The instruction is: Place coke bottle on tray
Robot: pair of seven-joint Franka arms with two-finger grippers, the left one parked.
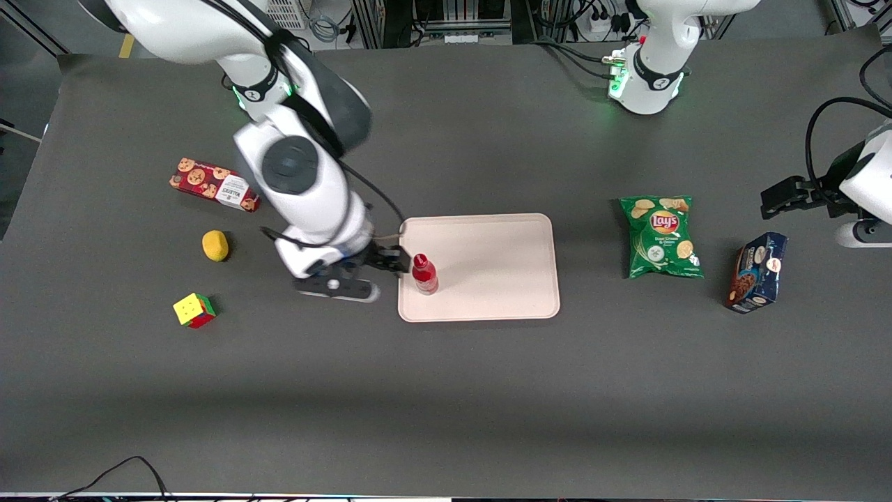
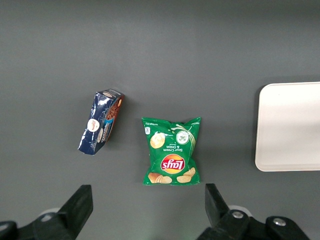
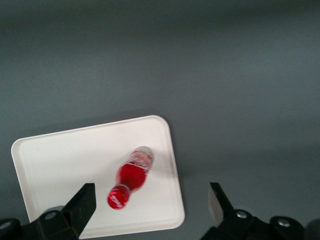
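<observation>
The coke bottle (image 1: 424,273), small, slim and red with a red cap, stands upright on the pinkish-beige tray (image 1: 502,279), near the tray's edge toward the working arm's end. It also shows in the right wrist view (image 3: 131,177) on the tray (image 3: 60,165). My right gripper (image 1: 390,260) is open and empty, well above the bottle, apart from it. In the right wrist view the gripper (image 3: 150,207) has its fingers (image 3: 82,202) spread wide, with the bottle free between and below them.
A red cookie-printed box (image 1: 212,185), a yellow lemon-like object (image 1: 215,245) and a colour cube (image 1: 194,310) lie toward the working arm's end. A green Lay's bag (image 1: 660,237) and a blue box (image 1: 756,272) lie toward the parked arm's end.
</observation>
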